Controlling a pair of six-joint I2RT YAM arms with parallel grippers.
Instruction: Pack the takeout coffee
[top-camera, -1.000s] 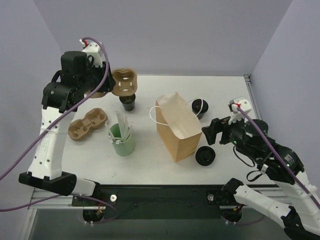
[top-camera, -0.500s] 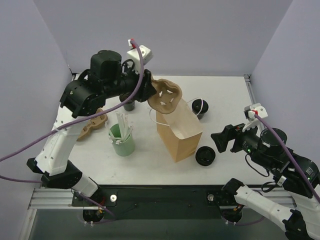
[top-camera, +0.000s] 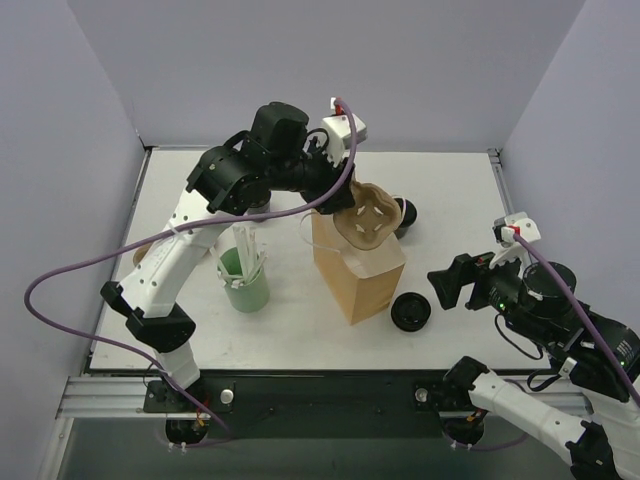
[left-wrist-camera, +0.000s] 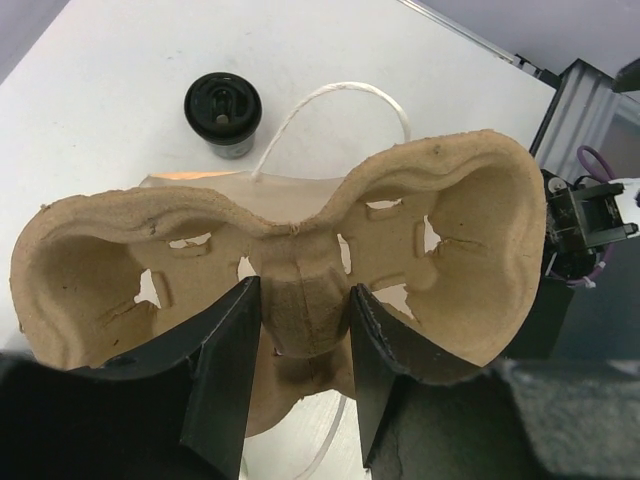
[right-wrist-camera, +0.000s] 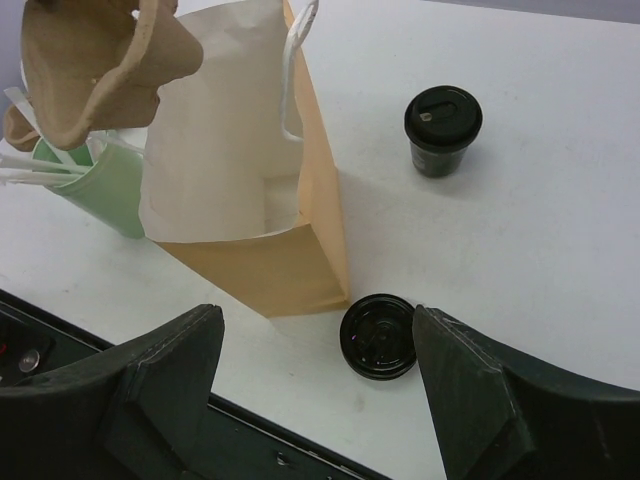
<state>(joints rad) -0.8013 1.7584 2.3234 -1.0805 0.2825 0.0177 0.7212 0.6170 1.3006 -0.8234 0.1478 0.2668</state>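
**While the takeout coffee (right-wrist-camera: 443, 125) sits just behind the paper bag (top-camera: 362, 285)**

The left gripper (left-wrist-camera: 302, 295) pinches the cardboard cup carrier's (left-wrist-camera: 480, 250) middle, over the bag. The right gripper (right-wrist-camera: 317, 320) stands wide open, empty, right of the bag.

The takeout coffee (right-wrist-camera: 443, 128) is a small round black paper cup, standing upright on the white table. Its top is black too, with a small raised mark, seemingly a fitted lid. It sits beyond the far right corner of the brown paper bag (right-wrist-camera: 290, 265), outside it, close to the bag's white cord handle. Nothing grips the cup.
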